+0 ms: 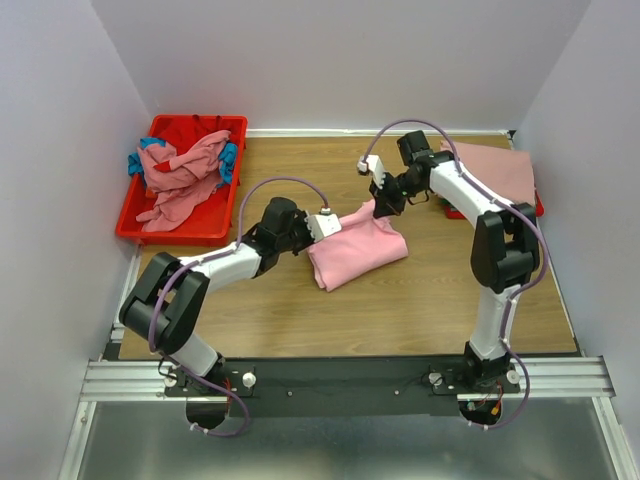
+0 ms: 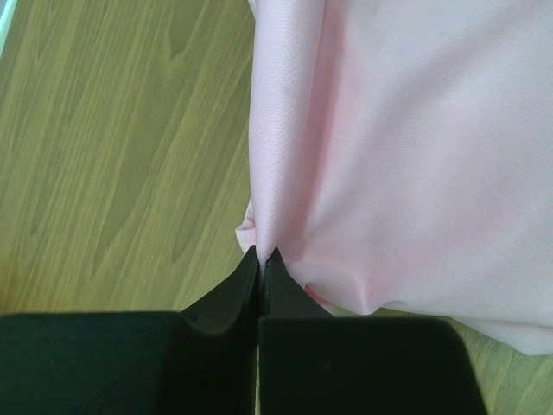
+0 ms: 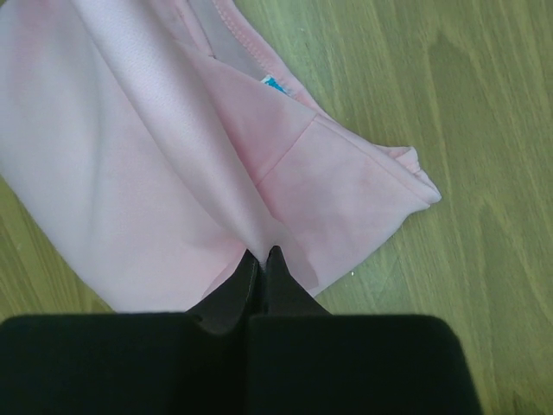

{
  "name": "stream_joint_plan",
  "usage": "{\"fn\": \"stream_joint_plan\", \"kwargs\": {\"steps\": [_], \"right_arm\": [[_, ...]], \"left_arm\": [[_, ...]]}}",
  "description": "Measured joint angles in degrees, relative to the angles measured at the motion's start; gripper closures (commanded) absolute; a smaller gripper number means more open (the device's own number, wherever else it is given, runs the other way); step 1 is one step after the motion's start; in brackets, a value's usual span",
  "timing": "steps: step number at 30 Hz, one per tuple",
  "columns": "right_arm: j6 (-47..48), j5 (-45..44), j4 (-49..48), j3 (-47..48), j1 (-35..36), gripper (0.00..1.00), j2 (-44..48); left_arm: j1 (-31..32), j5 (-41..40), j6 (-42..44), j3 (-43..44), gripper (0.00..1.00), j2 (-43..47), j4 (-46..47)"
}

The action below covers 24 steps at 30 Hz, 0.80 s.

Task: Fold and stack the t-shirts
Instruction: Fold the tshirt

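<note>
Pink shirt (image 1: 357, 250) lies mid-bench (image 1: 450, 290), bunched and partly folded. The left pincer (image 1: 338, 224) is at its 10 o'clock edge and the right pincer (image 1: 386, 206) at its 1 o'clock corner. Each has its jaws pressed together, with cloth nipped at the tips.

Left wrist view: the tips meet on a folded edge. The cloth fans away toward 12 and 3 o'clock, with bare wood toward 9.

Right wrist view: a crease runs straight into the tips. This view alone shows the collar seam and a small teal label (image 3: 274, 84) near 12 o'clock, and a doubled corner lying flat toward 3.

Only the top view shows the surroundings. A red bin (image 1: 133, 208) sits at 10 o'clock from the shirt, well apart. It holds a heap (image 1: 180, 175) of crumpled rose cloth with teal showing under it. A flat rose shirt (image 1: 495, 165) lies at 2 o'clock on something red. The right arm crosses its near-left corner and hides that part.
</note>
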State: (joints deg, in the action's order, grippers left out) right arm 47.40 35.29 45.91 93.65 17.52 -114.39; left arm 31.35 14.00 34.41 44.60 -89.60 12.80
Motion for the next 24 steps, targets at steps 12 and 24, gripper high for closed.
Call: {"fn": "stream_joint_plan", "kwargs": {"steps": [12,24], "right_arm": [[-5.6,1.0,-2.7,4.3,1.7,1.0,-0.2],[-14.6,-3.1,-9.2,10.0,2.3,0.98,-9.0]], "left_arm": [[-1.4,-1.9,-0.2,1.7,1.0,-2.8,1.0],[-2.9,-3.6,-0.5,4.9,1.0,-7.0,1.3]]}}
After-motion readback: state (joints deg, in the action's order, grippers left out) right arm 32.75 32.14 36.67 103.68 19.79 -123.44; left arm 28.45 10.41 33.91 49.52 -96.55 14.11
